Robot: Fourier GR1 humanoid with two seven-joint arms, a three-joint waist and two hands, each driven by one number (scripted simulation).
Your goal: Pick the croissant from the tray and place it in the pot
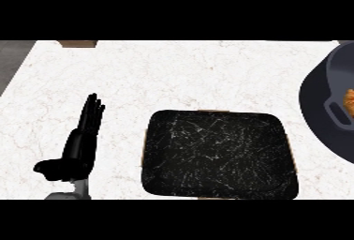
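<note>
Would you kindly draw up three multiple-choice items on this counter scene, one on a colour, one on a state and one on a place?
1. What colour is the tray?
A white
B black
C red

2. How is the left hand held?
A open, fingers straight
B shut in a fist
C curled round a lid

3. Where does the croissant lie?
A on the tray
B in the left hand
C in the pot

Answers:
1 B, its whole surface is black with pale scratches.
2 A, the fingers point straight up and hold nothing.
3 C, the orange pastry shows inside the pot's wall at the view's right edge.
</note>
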